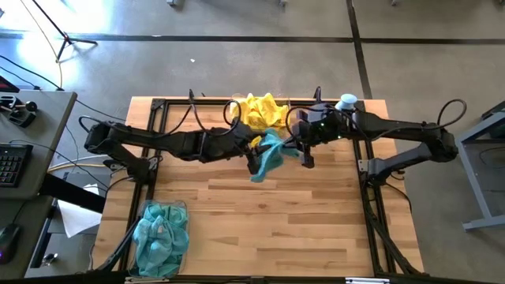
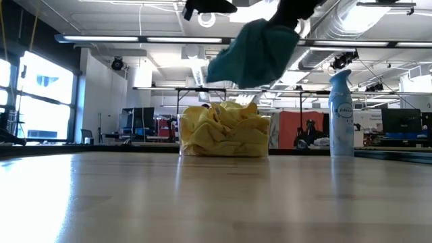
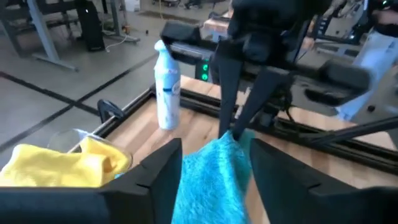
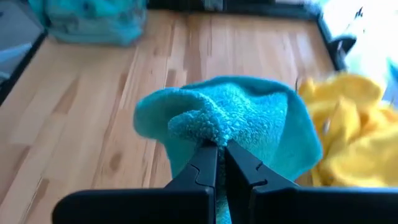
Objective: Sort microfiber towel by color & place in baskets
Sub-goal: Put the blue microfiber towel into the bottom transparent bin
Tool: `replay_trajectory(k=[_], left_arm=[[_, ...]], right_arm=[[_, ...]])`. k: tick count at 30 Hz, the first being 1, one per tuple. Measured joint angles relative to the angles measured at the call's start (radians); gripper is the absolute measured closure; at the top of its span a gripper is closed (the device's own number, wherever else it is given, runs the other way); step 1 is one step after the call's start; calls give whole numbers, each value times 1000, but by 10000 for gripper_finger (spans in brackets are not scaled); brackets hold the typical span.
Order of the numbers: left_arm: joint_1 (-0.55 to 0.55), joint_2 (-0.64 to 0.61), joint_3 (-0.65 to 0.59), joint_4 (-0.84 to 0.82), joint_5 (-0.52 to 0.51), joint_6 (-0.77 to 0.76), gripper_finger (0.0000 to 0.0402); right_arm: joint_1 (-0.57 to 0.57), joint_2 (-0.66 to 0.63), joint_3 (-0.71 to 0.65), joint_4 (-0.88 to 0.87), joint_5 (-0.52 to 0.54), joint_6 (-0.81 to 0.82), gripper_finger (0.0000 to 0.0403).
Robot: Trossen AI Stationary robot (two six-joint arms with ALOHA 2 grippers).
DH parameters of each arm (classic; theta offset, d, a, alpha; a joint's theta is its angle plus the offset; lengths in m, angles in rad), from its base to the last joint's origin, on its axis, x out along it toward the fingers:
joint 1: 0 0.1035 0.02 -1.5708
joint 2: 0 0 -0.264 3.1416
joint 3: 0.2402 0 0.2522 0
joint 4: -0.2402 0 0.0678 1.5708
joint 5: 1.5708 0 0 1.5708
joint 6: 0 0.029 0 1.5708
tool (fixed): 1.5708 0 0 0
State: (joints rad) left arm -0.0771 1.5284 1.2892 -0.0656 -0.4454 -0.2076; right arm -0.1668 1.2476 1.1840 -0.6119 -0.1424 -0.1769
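Teal towel [image 1: 270, 155] is hanging between hands, right hand [image 1: 304, 152] pinching it, left hand [image 1: 258, 162] spread apart, teal basket [image 1: 162, 237] lying nearer left arm.

floor: grey concrete [image 1: 237, 20] | windows [image 2: 40, 94]: bright | ceiling: strip lights [image 2: 121, 39] | desks [image 2: 135, 121]: far back

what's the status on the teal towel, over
Right gripper shut on teal towel, held in the air. Left gripper open above it. Nothing in the way.
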Motion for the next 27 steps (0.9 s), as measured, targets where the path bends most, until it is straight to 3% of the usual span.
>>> replay_trajectory(k=[9, 21, 27], left_arm=[[1, 115, 45, 28, -8, 45, 188], [2, 166, 63, 5, -66, 45, 190], [2, 146, 63, -23, -68, 44, 220]], right_arm=[[28, 0, 1, 169, 0, -50, 401], [29, 1, 1, 190, -41, -23, 402], [29, 1, 1, 190, -23, -23, 395]])
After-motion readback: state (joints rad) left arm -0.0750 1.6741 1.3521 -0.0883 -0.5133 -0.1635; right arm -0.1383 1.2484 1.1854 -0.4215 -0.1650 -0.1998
